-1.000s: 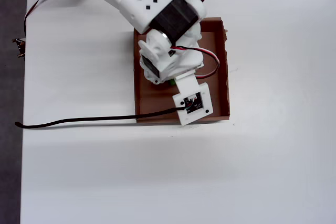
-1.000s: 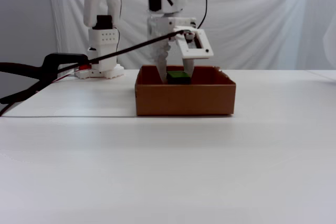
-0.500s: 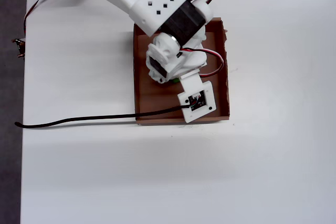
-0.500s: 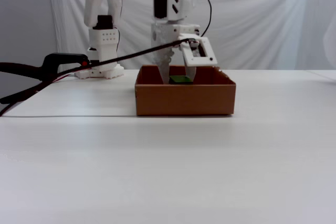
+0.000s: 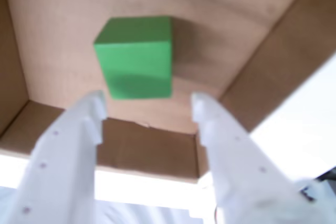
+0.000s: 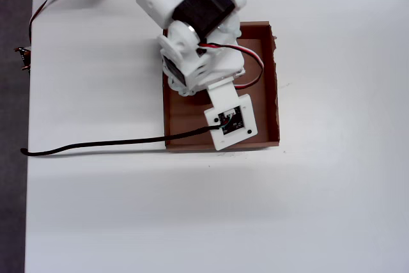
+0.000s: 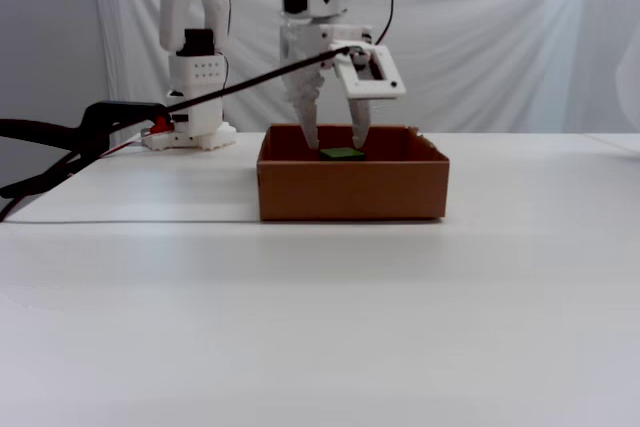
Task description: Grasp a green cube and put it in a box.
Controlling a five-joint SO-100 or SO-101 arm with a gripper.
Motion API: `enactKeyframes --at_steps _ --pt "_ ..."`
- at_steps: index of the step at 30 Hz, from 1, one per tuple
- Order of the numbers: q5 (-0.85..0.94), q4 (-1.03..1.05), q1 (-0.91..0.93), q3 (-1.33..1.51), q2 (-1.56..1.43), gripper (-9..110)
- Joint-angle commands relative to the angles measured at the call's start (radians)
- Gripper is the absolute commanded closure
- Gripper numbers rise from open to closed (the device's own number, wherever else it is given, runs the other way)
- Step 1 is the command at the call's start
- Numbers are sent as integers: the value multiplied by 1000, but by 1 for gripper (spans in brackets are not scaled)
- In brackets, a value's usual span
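Observation:
The green cube (image 5: pixel 135 56) rests on the floor of the brown cardboard box (image 5: pixel 47 9), apart from both white fingers. My gripper (image 5: pixel 148 103) is open, its fingertips just short of the cube in the wrist view. In the fixed view the gripper (image 7: pixel 336 142) hangs open over the box (image 7: pixel 350 187), tips near rim height, with the cube's top (image 7: pixel 342 154) showing just above the front wall. In the overhead view the arm's wrist covers the cube and the fingers; the box rim (image 6: pixel 276 94) and much of its floor show around it.
A black cable (image 6: pixel 96 147) runs from the wrist camera leftward across the white table. A black clamp (image 7: pixel 90 127) juts in at the left, near the arm's base (image 7: pixel 195 132). A white curtain hangs behind the table.
The gripper has risen from inside the box and stands wider open. The cube, earlier between the fingers, now sits lower on the box floor, free of them.

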State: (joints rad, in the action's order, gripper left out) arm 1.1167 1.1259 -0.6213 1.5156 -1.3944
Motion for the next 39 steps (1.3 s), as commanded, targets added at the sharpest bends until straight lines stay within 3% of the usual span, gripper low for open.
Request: enactKeyframes --at_steps 1,8,16,25,39 --pt "-25 14 69 31 -206 80" --pt "-71 66 376 310 -612 80" --pt "-71 18 660 853 -1092 80" --pt "-83 -26 726 1358 -1585 80" --pt "-92 110 732 1456 -1790 80"
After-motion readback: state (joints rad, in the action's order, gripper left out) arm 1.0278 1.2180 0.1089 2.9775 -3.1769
